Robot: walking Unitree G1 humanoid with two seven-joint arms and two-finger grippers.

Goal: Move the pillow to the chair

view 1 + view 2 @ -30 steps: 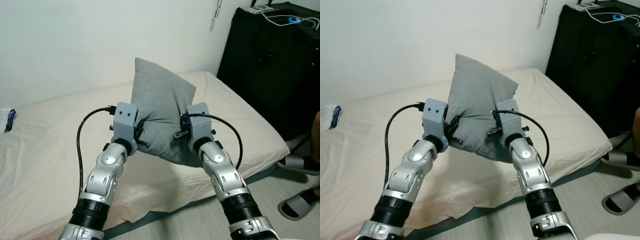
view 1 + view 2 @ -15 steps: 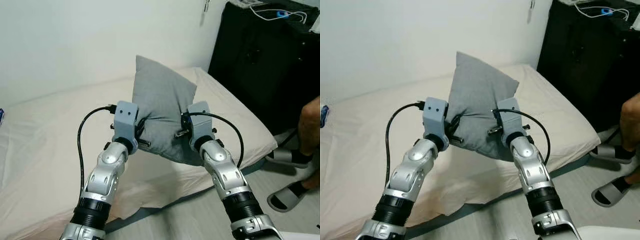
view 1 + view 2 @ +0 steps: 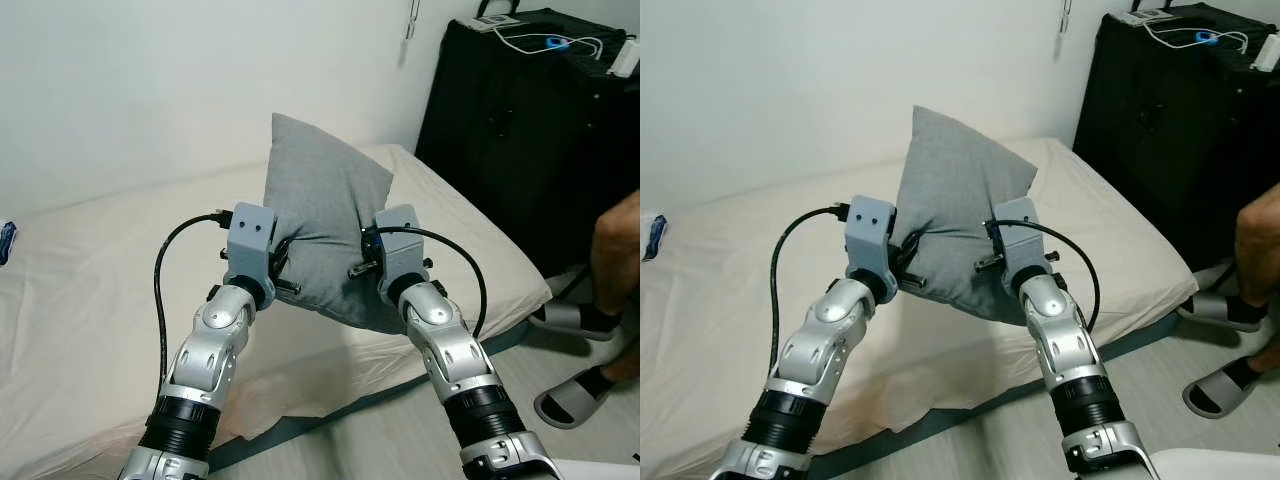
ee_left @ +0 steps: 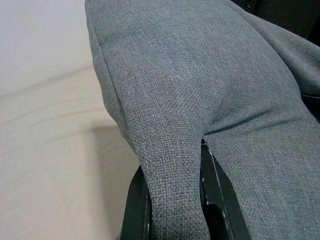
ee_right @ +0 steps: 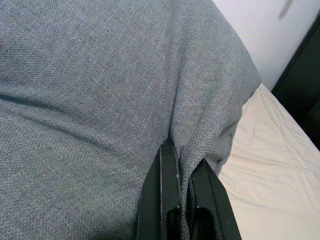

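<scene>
pillow pinched by left tool and right tool, both closed on fabric | held above bed edge | black cabinet, person's sandalled foot near the bed corner

A wide bed is seen, covered with a cream sheet that is a little wrinkled. The bed is set against a white wall. A small blue and white thing is left lying on the sheet at the far left side; what it is cannot be told. The near corner of the sheet is hung over the bed's edge, and a dark strip is shown under it. Beside the bed, a pale floor is seen. Two grey slippers are placed on the floor at the right, with a person's feet in them.
</scene>
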